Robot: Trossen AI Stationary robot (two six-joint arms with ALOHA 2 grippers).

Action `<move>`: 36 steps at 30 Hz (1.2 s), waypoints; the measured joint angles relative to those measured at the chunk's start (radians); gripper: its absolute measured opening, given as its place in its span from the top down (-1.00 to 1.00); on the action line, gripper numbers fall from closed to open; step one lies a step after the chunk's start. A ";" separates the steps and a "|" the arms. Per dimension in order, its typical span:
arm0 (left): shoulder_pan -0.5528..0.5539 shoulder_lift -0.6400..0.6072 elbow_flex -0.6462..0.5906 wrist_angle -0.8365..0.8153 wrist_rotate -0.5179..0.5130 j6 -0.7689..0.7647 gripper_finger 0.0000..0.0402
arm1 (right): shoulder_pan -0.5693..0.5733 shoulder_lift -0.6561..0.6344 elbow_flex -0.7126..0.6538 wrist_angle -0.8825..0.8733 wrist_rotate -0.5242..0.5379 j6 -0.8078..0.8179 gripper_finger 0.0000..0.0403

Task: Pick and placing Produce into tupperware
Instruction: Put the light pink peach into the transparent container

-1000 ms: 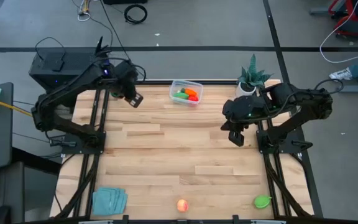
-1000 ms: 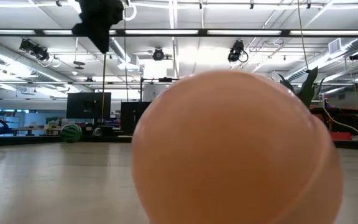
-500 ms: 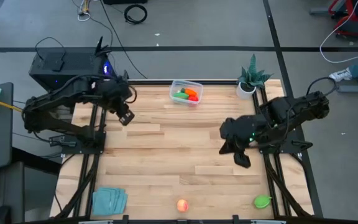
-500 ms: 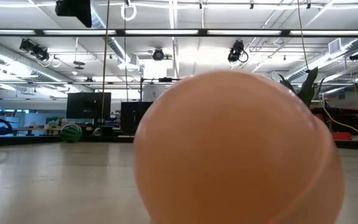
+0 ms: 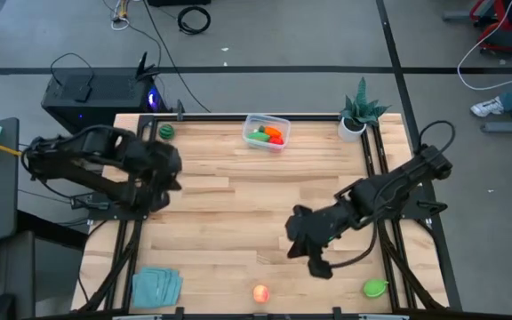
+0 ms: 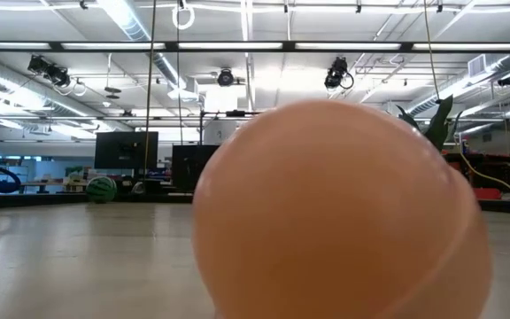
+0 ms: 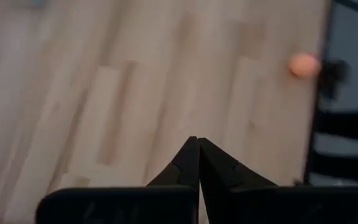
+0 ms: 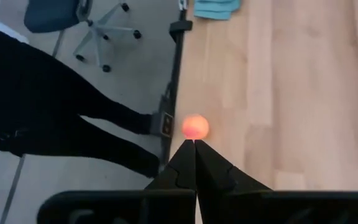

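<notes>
Peach-orange produce [image 5: 260, 292] table edge | right gripper [image 5: 316, 263] closed, near

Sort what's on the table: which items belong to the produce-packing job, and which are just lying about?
Job: tupperware, already holding green and orange pieces; peach-orange piece and green piece at the near edge; round green piece at the far left.

Lying about: teal cloth; potted plant.

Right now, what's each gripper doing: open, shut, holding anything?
Left gripper: shut, empty, at the table's left edge.
Right gripper: shut, empty, above the table near the peach-orange piece.
</notes>
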 joint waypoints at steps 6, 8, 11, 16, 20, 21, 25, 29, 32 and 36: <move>-0.137 -0.005 0.000 0.024 0.017 0.066 0.92 | 0.028 0.067 0.000 0.062 0.000 0.002 0.99; -0.176 -0.004 0.000 0.023 0.017 0.085 0.92 | 0.029 0.092 0.000 0.079 0.000 0.010 0.98; -0.216 -0.003 0.000 0.027 0.018 0.096 0.96 | 0.033 0.126 0.000 0.099 0.001 0.003 0.97; -0.264 -0.003 0.000 0.058 0.016 0.044 0.94 | 0.035 0.173 0.000 0.107 0.001 -0.019 0.96; -0.293 -0.003 0.000 0.110 0.013 0.020 0.92 | 0.024 0.183 0.000 0.106 0.009 -0.025 0.94; -0.297 -0.003 0.000 0.126 0.008 0.013 0.94 | 0.020 0.184 0.000 0.106 0.008 -0.022 0.92; -0.303 -0.002 0.000 0.173 0.002 -0.013 0.97 | 0.016 0.172 0.000 0.106 0.007 -0.023 0.77; -0.304 -0.002 0.000 0.194 -0.011 -0.039 0.92 | 0.018 0.169 0.000 0.109 0.008 -0.068 0.51; -0.304 -0.002 0.000 0.213 -0.018 -0.039 0.94 | 0.026 0.170 0.000 0.145 0.024 -0.139 0.27; -0.304 -0.002 0.000 0.221 -0.019 -0.039 0.97 | 0.036 0.170 0.000 0.194 0.120 -0.180 -0.05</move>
